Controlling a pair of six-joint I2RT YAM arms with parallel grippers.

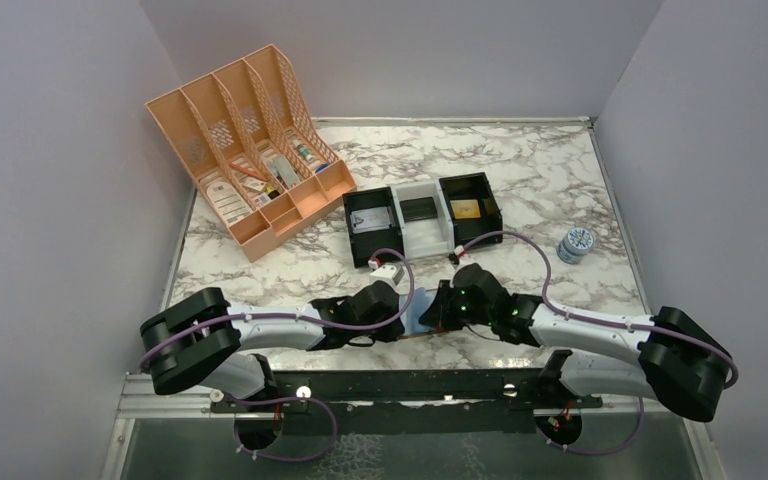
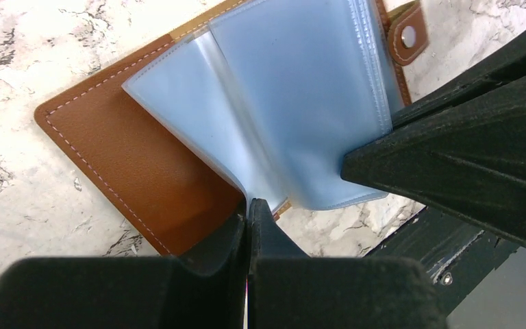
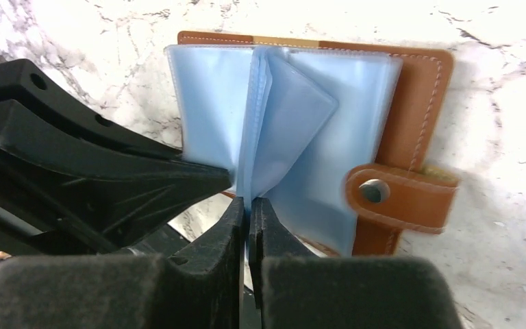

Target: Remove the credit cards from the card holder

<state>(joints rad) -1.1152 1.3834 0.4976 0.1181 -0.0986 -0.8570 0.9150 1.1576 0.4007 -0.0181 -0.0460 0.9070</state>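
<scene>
The card holder [image 1: 421, 322] lies spread open near the table's front edge, brown leather [image 2: 130, 157] down and pale blue-grey pocket sheets [image 3: 301, 116] fanned up. Its snap tab [image 3: 397, 195] sticks out on one edge. My left gripper [image 2: 248, 205] is shut on the lower edge of one pocket sheet near the spine. From the opposite side, my right gripper [image 3: 248, 202] is shut on another pale blue sheet at the spine. I cannot tell whether a card lies inside that sheet. The credit cards are hidden; none shows apart from the sheets.
Behind the card holder stand black and white trays [image 1: 422, 215]. A peach file organiser [image 1: 250, 150] sits at the back left and a small round tin [image 1: 576, 243] on the right. The metal rail [image 1: 390, 385] of the table's near edge runs just below the grippers.
</scene>
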